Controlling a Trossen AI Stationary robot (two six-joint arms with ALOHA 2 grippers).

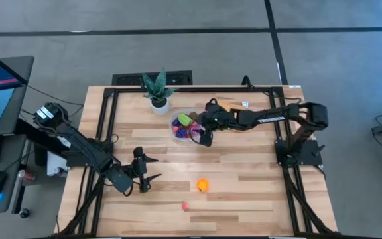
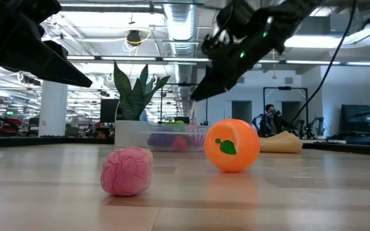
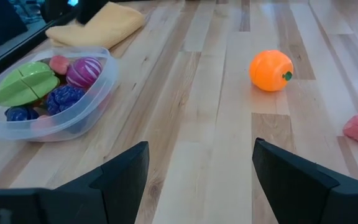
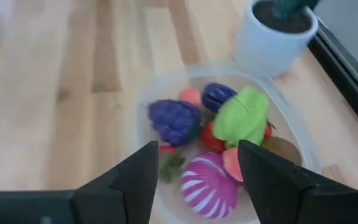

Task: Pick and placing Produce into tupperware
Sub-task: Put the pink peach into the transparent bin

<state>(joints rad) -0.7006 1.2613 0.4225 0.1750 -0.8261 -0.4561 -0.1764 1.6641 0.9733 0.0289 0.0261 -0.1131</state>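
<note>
The clear round tupperware [image 1: 178, 118] stands at the table's far middle. In it lie several pieces of produce: a green one [image 4: 241, 115], a knobbly purple one [image 4: 174, 119], a magenta striped one [image 4: 209, 180] and others. My right gripper [image 4: 197, 152] hovers open just above the tub's near side, touching nothing. An orange toy fruit [image 1: 203, 184] and a small pink piece [image 1: 185, 206] rest on the bare wood nearer the front edge. My left gripper [image 1: 146, 174] waits open at the near left, left of the orange fruit [image 3: 271, 70].
A potted plant in a white pot [image 1: 158, 93] stands just left of and behind the tub. A folded tan cloth [image 3: 98, 25] lies beyond the tub, under the right arm. Bare wood spreads between the tub and the two loose pieces.
</note>
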